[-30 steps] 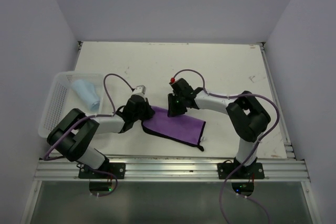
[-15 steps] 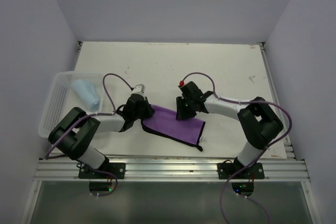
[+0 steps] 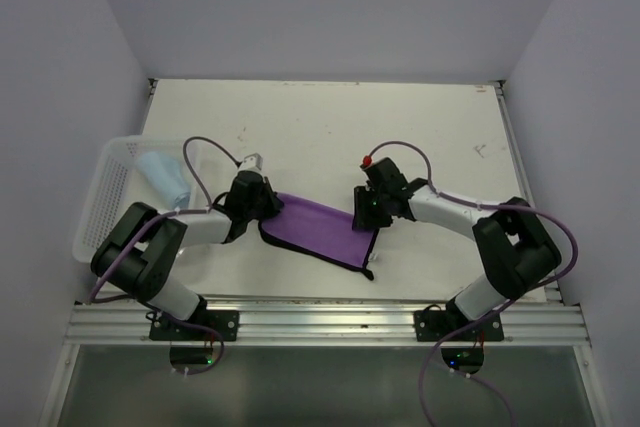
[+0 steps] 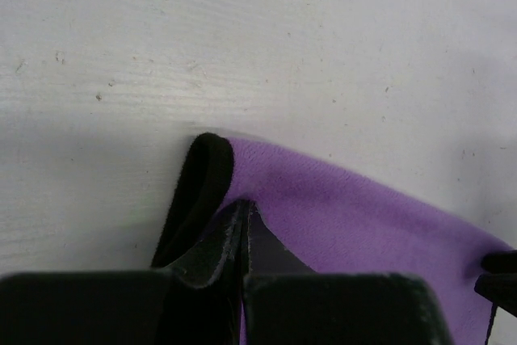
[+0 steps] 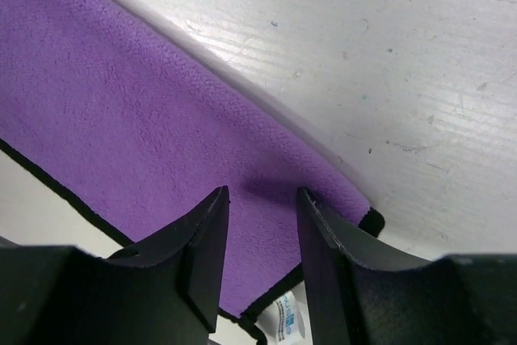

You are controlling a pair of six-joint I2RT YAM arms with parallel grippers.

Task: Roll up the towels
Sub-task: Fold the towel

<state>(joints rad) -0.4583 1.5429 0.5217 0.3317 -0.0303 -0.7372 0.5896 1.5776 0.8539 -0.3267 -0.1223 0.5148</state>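
Purple black-edged oblong cloth (image 3: 318,230) lay folded over, left gripper (image 4: 243,208) pinching its corner, right gripper (image 5: 260,196) spread above; we saw light-blue cloth (image 3: 163,179) in white mesh basket (image 3: 108,205).

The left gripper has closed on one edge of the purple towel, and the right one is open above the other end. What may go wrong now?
1. The left gripper pinches only a thin bit of the purple towel beside a folded-over corner; a pull may free it.
2. The right gripper is open over the towel near the white tag corner; closing there may catch little cloth and skew the roll.
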